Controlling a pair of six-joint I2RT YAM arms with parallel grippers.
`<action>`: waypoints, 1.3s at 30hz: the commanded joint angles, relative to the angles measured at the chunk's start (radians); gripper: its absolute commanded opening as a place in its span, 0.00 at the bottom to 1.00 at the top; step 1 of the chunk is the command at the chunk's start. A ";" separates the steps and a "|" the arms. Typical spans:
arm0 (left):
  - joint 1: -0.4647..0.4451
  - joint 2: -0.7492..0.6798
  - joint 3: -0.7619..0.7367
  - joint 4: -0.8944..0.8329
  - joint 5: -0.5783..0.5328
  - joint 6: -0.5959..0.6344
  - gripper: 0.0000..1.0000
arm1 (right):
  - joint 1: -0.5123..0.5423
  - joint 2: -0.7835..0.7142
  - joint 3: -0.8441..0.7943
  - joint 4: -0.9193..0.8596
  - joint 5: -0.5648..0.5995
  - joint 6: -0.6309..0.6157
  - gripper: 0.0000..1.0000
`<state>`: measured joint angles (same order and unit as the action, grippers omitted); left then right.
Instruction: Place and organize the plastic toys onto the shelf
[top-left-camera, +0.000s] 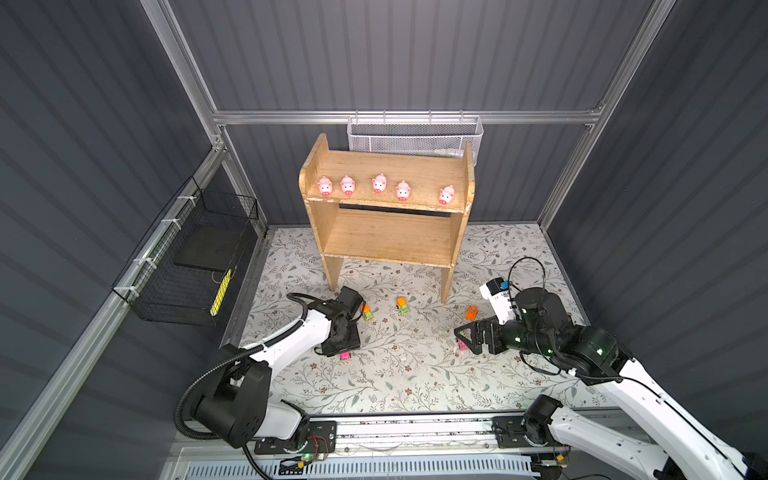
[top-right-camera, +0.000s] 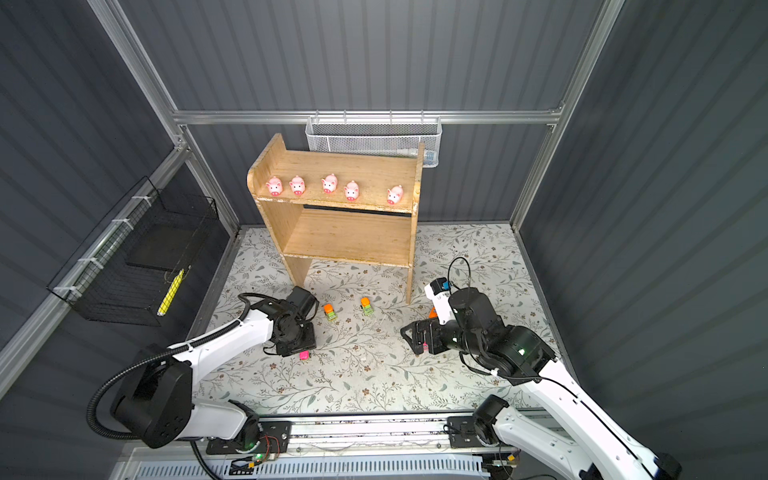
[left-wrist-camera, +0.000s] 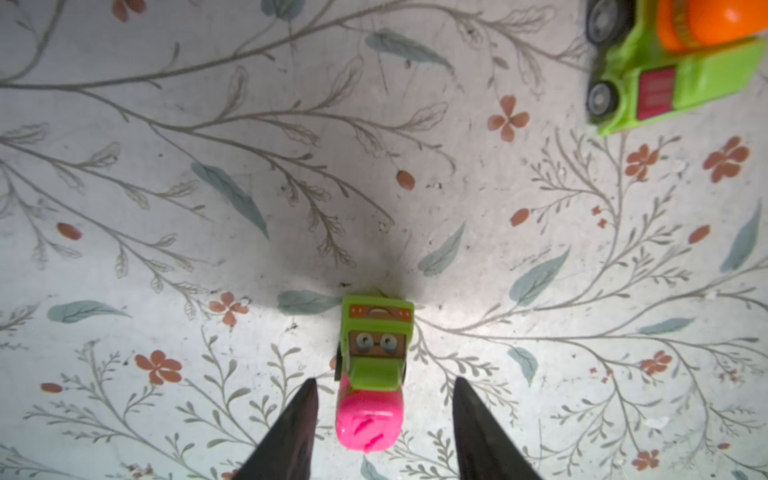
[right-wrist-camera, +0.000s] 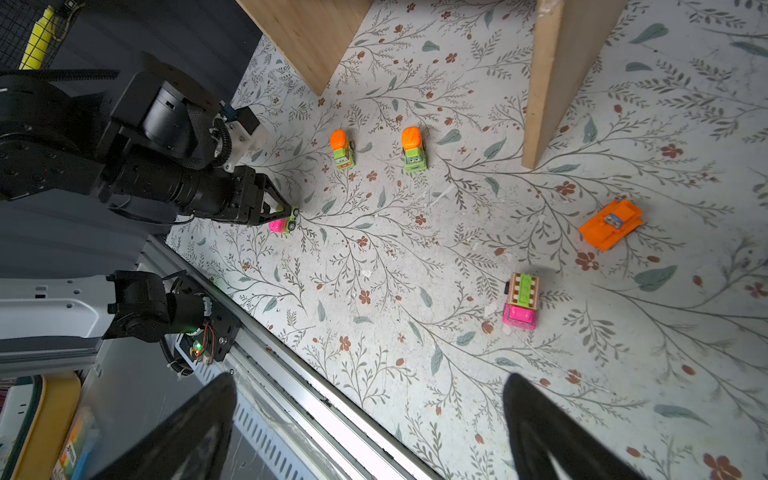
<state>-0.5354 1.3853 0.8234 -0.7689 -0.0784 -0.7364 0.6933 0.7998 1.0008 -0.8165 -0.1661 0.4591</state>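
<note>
In front of the shelf (top-left-camera: 386, 237), the left fingers (left-wrist-camera: 291, 428) stand open astride a pink-and-green truck (left-wrist-camera: 372, 374), not touching; right fingers (right-wrist-camera: 552, 436) gape wide; five pigs (top-left-camera: 379, 183) line its top tier

A: What colour are the pigs (top-left-camera: 379, 183)?
B: Pink, darker pink at the snouts, on a pale honey-brown wooden shelf (top-left-camera: 386, 237).
A: And the tabletop (top-left-camera: 395, 374)?
B: White, printed with grey-green leafy sprigs and small rust-red flowers.
A: And the rest?
B: Two lime-green trucks (right-wrist-camera: 413, 149) with orange drums, a lime truck (left-wrist-camera: 370, 374) with a hot-pink drum, a pink-and-lime wagon (right-wrist-camera: 521, 301) — and one plain orange vehicle (right-wrist-camera: 611, 224).
</note>
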 joint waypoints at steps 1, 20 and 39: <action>-0.001 -0.045 -0.051 -0.028 -0.014 -0.023 0.53 | -0.003 -0.013 0.022 0.000 -0.015 -0.008 0.99; -0.075 -0.155 -0.225 0.268 0.124 -0.086 0.52 | -0.003 -0.111 -0.001 -0.035 -0.009 0.054 0.99; -0.146 0.065 -0.053 0.389 0.029 -0.005 0.52 | 0.001 -0.200 -0.006 -0.072 -0.013 0.116 0.99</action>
<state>-0.6800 1.4220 0.7170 -0.4019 -0.0200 -0.7883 0.6933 0.6178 1.0004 -0.8581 -0.1841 0.5556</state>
